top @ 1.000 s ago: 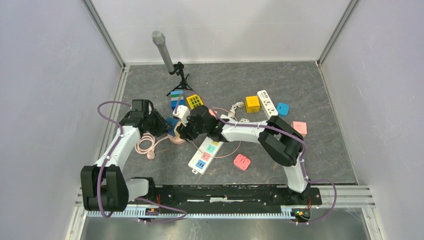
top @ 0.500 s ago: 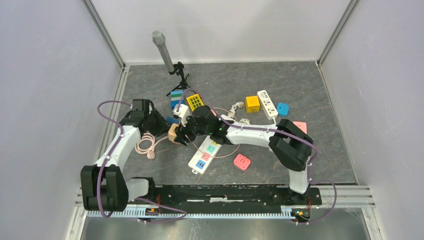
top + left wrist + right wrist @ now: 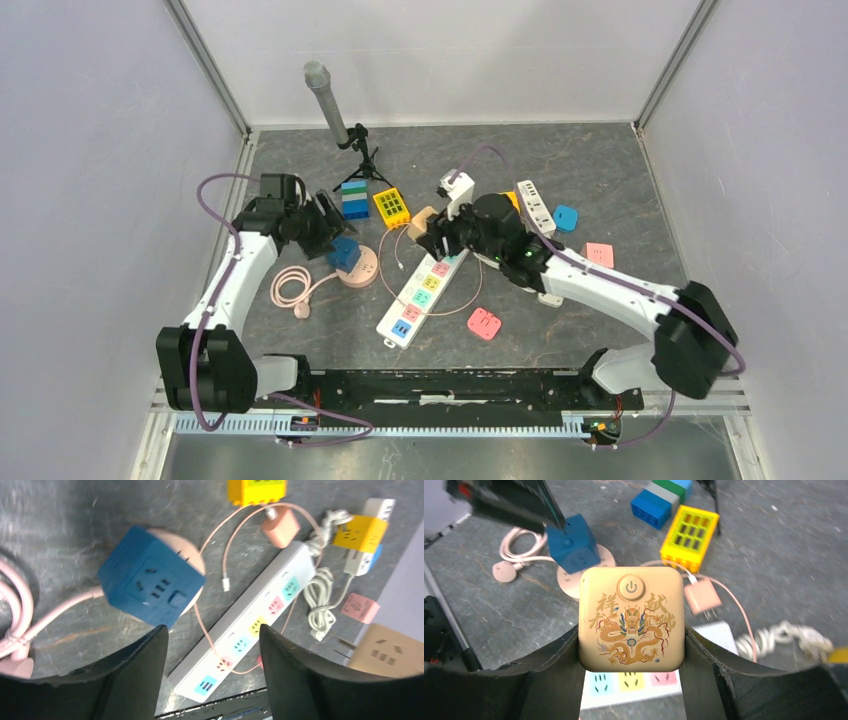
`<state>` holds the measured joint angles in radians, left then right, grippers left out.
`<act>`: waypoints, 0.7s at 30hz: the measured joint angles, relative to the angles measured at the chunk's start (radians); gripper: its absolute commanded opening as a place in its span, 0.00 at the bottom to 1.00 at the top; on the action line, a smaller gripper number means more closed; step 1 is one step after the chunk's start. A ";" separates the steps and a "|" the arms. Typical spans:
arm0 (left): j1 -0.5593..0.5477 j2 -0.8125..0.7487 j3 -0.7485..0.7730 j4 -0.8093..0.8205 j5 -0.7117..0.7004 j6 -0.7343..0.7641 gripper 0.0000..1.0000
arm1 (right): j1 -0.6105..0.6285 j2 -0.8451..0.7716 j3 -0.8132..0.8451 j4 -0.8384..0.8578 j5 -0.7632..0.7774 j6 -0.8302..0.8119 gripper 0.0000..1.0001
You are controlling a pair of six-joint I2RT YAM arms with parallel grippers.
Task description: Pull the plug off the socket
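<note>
As the right gripper [image 3: 631,650] pinches the freed tan plug [image 3: 631,618], the left gripper [image 3: 212,635] hangs spread near the blue socket [image 3: 150,582]; set-down likely follows.

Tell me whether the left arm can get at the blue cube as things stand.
Probably yes. The left end effector hangs open just short of the blue cube, with nothing between them. The right end effector holds the tan cube off to the side, clear of that path.
</note>
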<state>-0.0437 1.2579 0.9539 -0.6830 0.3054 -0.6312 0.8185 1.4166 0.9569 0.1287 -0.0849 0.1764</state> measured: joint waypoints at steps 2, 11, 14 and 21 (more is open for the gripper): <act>0.000 0.000 0.052 0.000 0.013 0.024 0.92 | -0.005 -0.059 -0.036 -0.047 0.046 0.017 0.00; 0.000 -0.006 0.090 -0.023 -0.058 0.118 1.00 | -0.071 -0.156 -0.154 -0.399 0.214 0.182 0.07; 0.000 0.011 0.093 -0.026 -0.088 0.129 1.00 | -0.085 -0.169 -0.182 -0.519 0.249 0.222 0.08; 0.000 0.079 0.093 -0.030 -0.147 0.140 1.00 | -0.098 -0.174 -0.201 -0.645 0.282 0.207 0.36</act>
<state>-0.0437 1.3365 1.0473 -0.7128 0.1585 -0.4911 0.7208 1.2427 0.7563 -0.5163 0.1974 0.3832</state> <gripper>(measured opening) 0.994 0.644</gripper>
